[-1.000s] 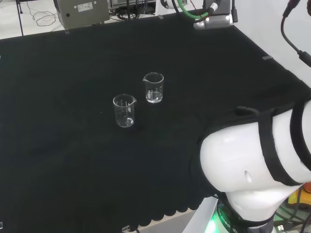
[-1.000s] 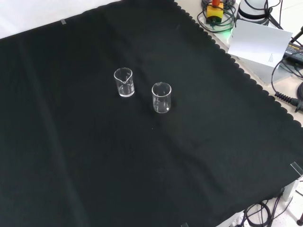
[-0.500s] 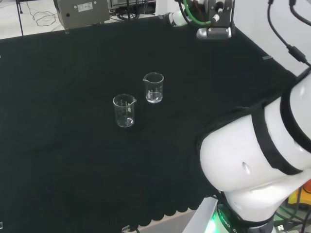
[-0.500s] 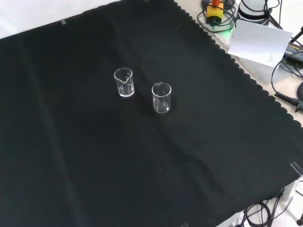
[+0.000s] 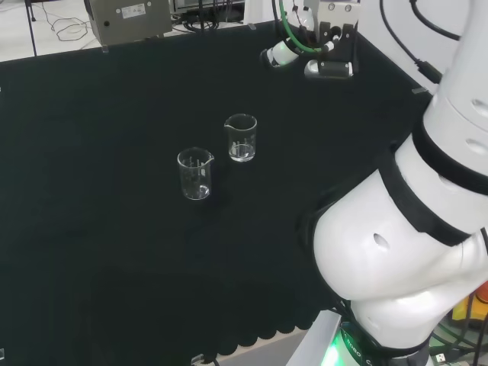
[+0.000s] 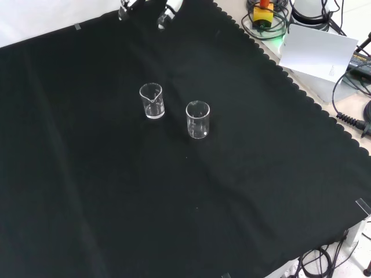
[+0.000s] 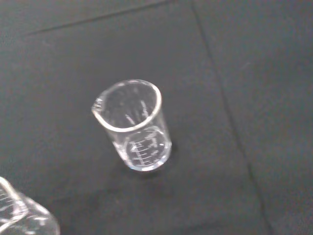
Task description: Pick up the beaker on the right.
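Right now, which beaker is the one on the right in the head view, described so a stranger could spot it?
On the black cloth stand two clear beakers. The right beaker is nearer the robot hand, a little farther back than the left beaker.

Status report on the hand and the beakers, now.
Black and white hand above the cloth's far edge in the front view, holding nothing. Right-hand clear glass beaker in the head view upright, untouched. Second clear glass beaker close beside it. Approach open.

Two clear glass beakers [image 5: 241, 137] [image 5: 195, 173] with white graduation marks stand on plain black cloth [image 5: 114, 252].
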Controlling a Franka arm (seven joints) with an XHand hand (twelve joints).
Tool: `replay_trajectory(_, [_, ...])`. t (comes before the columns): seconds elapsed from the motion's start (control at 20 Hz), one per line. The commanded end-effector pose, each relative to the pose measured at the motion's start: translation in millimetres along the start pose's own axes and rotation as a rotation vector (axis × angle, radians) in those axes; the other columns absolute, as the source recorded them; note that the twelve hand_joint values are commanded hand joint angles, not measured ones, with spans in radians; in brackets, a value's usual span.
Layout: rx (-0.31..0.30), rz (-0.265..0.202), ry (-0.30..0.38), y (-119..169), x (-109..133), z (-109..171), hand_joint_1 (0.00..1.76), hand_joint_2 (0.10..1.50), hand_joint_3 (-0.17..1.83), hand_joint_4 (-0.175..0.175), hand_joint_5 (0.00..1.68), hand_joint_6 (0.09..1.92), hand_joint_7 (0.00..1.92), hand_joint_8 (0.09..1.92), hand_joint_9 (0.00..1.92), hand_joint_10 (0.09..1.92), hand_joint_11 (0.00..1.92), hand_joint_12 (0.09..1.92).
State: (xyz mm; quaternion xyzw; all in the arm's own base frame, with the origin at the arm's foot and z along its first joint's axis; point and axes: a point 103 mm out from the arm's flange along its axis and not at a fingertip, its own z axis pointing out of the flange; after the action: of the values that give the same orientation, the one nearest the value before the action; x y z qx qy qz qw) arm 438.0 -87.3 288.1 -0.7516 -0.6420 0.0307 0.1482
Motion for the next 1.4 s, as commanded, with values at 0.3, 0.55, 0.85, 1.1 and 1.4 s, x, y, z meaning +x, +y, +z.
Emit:
replay_trajectory(0.3, [0.051,-0.094,0.17,119.0,-25.5,64.8,0.63,0.95,0.18,-0.028,0.29,0.09,0.06,0.56,0.2,0.68,0.0,1.28])
replay_trajectory(0.55, [0.098,-0.116,0.172,133.6,-32.1,91.2,0.75,0.88,0.21,-0.027,0.29,0.09,0.05,0.56,0.2,0.68,0.0,1.27])
replay_trajectory(0.85, [0.165,-0.238,0.2,142.5,-33.6,109.6,0.74,0.72,0.47,-0.027,0.29,0.09,0.05,0.56,0.2,0.69,0.0,1.29])
replay_trajectory(1.1, [0.158,-0.306,0.235,136.6,-34.7,116.6,0.67,0.66,0.49,-0.021,0.28,0.09,0.04,0.56,0.21,0.69,0.0,1.3])
replay_trajectory(1.4, [0.138,-0.388,0.24,118.3,-43.7,112.7,0.66,0.66,0.49,-0.02,0.27,0.09,0.05,0.56,0.21,0.69,0.0,1.31])
